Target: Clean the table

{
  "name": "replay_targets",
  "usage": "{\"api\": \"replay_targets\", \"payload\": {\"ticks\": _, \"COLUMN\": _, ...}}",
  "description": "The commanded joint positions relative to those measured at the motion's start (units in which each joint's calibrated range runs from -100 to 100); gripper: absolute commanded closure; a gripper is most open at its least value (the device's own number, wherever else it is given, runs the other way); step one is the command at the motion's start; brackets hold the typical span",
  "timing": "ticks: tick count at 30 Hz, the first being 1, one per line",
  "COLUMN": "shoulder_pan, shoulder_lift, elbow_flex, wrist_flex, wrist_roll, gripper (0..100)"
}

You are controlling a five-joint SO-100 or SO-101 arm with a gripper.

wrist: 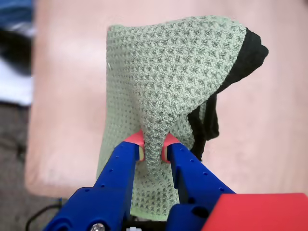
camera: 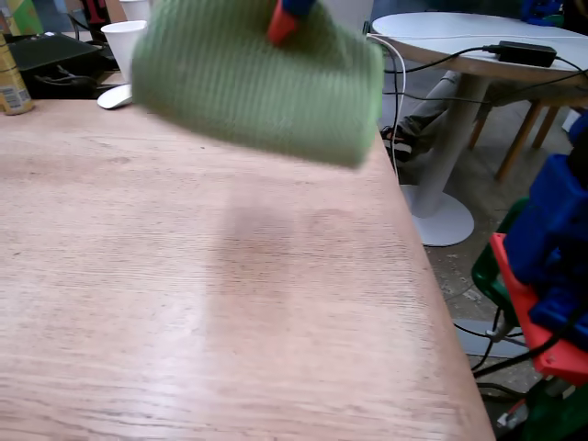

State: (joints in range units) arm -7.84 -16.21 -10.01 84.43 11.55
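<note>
The table sits straight below the green cloth, which hangs off the surface near the far edge in the fixed view. The gripper is pinching a fold of that cloth, so I'd say the move is basically down.

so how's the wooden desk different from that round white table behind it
The desk has a light wood-grain top with a straight edge; the round table is plain white with a curved rim. The desk fills most of the fixed view, while the round table stands farther back on a single pedestal. The round table carries a black adapter and cables; the desk's near part is bare, with the green cloth hanging over it.
</note>
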Motion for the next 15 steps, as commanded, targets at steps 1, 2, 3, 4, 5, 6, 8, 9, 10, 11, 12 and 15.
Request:
{"api": "replay_targets", "payload": {"ticks": 1, "shoulder_pan": -15.5, "shoulder_lift": -3.0, "elbow_flex": 8.8, "wrist_flex": -1.2, "wrist_roll": -3.2, "gripper": 100}}
{"api": "replay_targets", "payload": {"ticks": 2, "shoulder_pan": -17.9, "shoulder_lift": -2.3, "elbow_flex": 10.2, "wrist_flex": -1.3, "wrist_roll": -3.6, "gripper": 100}}
{"api": "replay_targets", "payload": {"ticks": 3, "shoulder_pan": -19.4, "shoulder_lift": -1.8, "elbow_flex": 10.4, "wrist_flex": -2.2, "wrist_roll": -4.0, "gripper": 100}}
{"api": "replay_targets", "payload": {"ticks": 4, "shoulder_pan": -20.2, "shoulder_lift": 2.3, "elbow_flex": 10.4, "wrist_flex": -6.8, "wrist_roll": -4.4, "gripper": 100}}
{"api": "replay_targets", "payload": {"ticks": 5, "shoulder_pan": -20.9, "shoulder_lift": 5.4, "elbow_flex": 10.4, "wrist_flex": -8.8, "wrist_roll": -4.4, "gripper": 100}}
{"api": "replay_targets", "payload": {"ticks": 6, "shoulder_pan": -22.3, "shoulder_lift": 8.4, "elbow_flex": 10.2, "wrist_flex": -10.5, "wrist_roll": -4.4, "gripper": 100}}
{"api": "replay_targets", "payload": {"ticks": 8, "shoulder_pan": -24.6, "shoulder_lift": 13.4, "elbow_flex": 10.4, "wrist_flex": -13.2, "wrist_roll": -4.4, "gripper": 100}}
{"api": "replay_targets", "payload": {"ticks": 9, "shoulder_pan": -26.0, "shoulder_lift": 15.9, "elbow_flex": 10.4, "wrist_flex": -14.6, "wrist_roll": -4.4, "gripper": 100}}
{"api": "replay_targets", "payload": {"ticks": 10, "shoulder_pan": -27.2, "shoulder_lift": 18.4, "elbow_flex": 10.6, "wrist_flex": -16.1, "wrist_roll": -4.4, "gripper": 100}}
{"api": "replay_targets", "payload": {"ticks": 11, "shoulder_pan": -27.7, "shoulder_lift": 21.2, "elbow_flex": 10.7, "wrist_flex": -17.1, "wrist_roll": -4.4, "gripper": 100}}
{"api": "replay_targets", "payload": {"ticks": 12, "shoulder_pan": -27.7, "shoulder_lift": 24.0, "elbow_flex": 10.7, "wrist_flex": -17.3, "wrist_roll": -4.4, "gripper": 100}}
{"api": "replay_targets", "payload": {"ticks": 15, "shoulder_pan": -26.5, "shoulder_lift": 32.3, "elbow_flex": 10.6, "wrist_flex": -17.4, "wrist_roll": -4.0, "gripper": 100}}
